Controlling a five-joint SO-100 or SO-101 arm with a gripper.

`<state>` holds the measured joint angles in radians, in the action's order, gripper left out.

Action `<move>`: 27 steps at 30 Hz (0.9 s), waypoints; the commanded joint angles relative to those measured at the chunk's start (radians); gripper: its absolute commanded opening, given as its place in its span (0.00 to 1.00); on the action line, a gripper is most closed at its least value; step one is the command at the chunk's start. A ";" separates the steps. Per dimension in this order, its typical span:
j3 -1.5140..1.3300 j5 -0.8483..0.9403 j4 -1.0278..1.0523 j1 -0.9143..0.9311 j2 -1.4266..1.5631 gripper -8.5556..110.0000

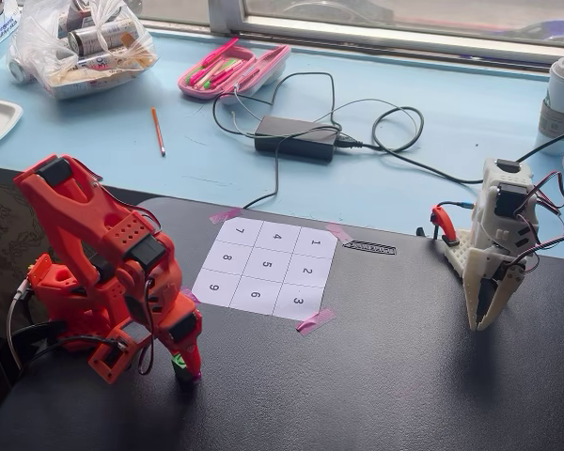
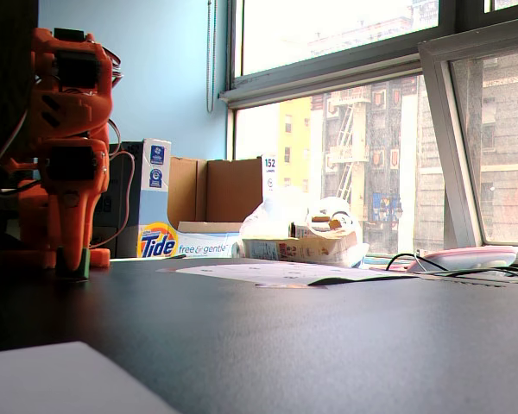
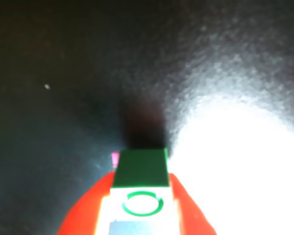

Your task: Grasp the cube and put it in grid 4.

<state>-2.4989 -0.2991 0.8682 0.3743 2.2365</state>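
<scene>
The green cube [image 3: 139,169] sits between my orange gripper's [image 3: 140,183] two fingers in the wrist view, its ring-marked face overexposed. The jaws press on both of its sides. In a fixed view the gripper [image 1: 182,366] points straight down at the black table, at the front left, with the cube [image 1: 179,360] at its tips. In the low fixed view the cube [image 2: 72,264] is at table level under the gripper [image 2: 72,269]. Grid 4 [image 1: 276,238] is the top middle cell of the numbered sheet, well to the right of and behind the gripper.
A white second arm [image 1: 496,254] stands at the table's right. Pink tape [image 1: 315,321] holds the sheet's corners. A tiny pink scrap [image 3: 114,158] lies beside the cube. A power brick [image 1: 296,138] and cables lie on the blue ledge behind.
</scene>
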 commanded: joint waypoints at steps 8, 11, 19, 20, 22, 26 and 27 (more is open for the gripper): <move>0.637 0.190 0.288 -0.153 -0.163 0.07; 0.856 0.239 0.397 -0.259 -0.221 0.07; 1.339 0.311 0.609 -0.555 -0.459 0.07; 1.371 0.321 0.626 -0.595 -0.488 0.07; 1.414 0.311 0.650 -0.660 -0.538 0.07; 1.424 0.313 0.675 -0.793 -0.617 0.07; 1.417 0.314 0.673 -0.825 -0.632 0.07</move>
<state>-1.1244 0.0061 1.5340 -0.3728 1.6214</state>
